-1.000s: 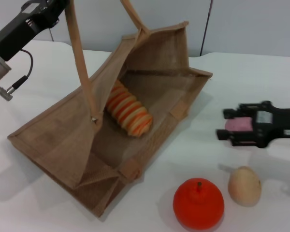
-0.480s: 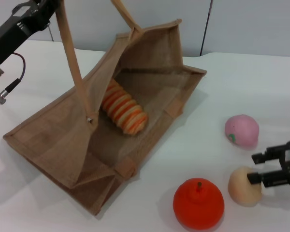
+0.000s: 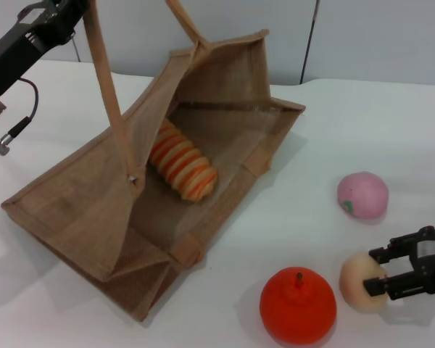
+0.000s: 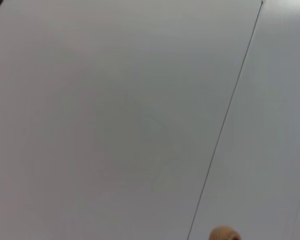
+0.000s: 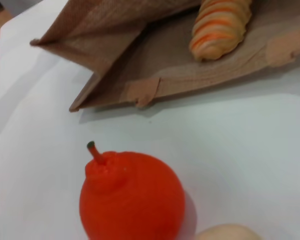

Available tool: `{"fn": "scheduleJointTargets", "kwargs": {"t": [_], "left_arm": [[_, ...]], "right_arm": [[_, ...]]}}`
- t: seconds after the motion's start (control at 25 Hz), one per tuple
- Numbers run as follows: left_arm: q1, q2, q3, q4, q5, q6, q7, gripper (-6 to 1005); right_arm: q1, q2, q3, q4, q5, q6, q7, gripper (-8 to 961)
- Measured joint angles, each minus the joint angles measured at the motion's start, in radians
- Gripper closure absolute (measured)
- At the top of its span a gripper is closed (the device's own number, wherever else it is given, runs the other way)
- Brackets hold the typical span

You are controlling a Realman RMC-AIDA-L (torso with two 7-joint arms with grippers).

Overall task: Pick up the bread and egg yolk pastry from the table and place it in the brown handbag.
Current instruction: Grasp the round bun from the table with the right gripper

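The brown handbag [image 3: 80,210] lies open on its side on the white table, also seen in the right wrist view [image 5: 115,30]. The striped bread [image 3: 183,170] rests inside it [image 5: 220,22]. My left gripper [image 3: 72,9] is high at the back left, and the bag's long handle [image 3: 105,87] runs taut up to it. The beige egg yolk pastry [image 3: 360,281] sits at the front right, only its top edge [image 5: 230,233] showing in the right wrist view. My right gripper [image 3: 377,272] is open at table level, its fingers straddling the pastry's right side.
A round red-orange fruit [image 3: 298,305] with a stem stands just left of the pastry [image 5: 132,197]. A pink ball [image 3: 362,196] with a green mark lies behind the right gripper. The left wrist view shows a grey wall and a small tan round thing at the bottom edge.
My right gripper dropped from beside the pink ball toward the front, and its fingers now sit around the pastry. The bag shifted slightly left with the bread inside.
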Motion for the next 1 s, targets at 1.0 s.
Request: {"fn": "scheduleJointTargets", "kwargs": {"t": [1.0], "left_arm": [[-0.001, 0.002, 0.0, -0.017, 0.0, -0.008, -0.002, 877]], "right_arm": [[0.016, 0.077, 0.003, -0.074, -0.113, 0.096, 0.054, 288]]}}
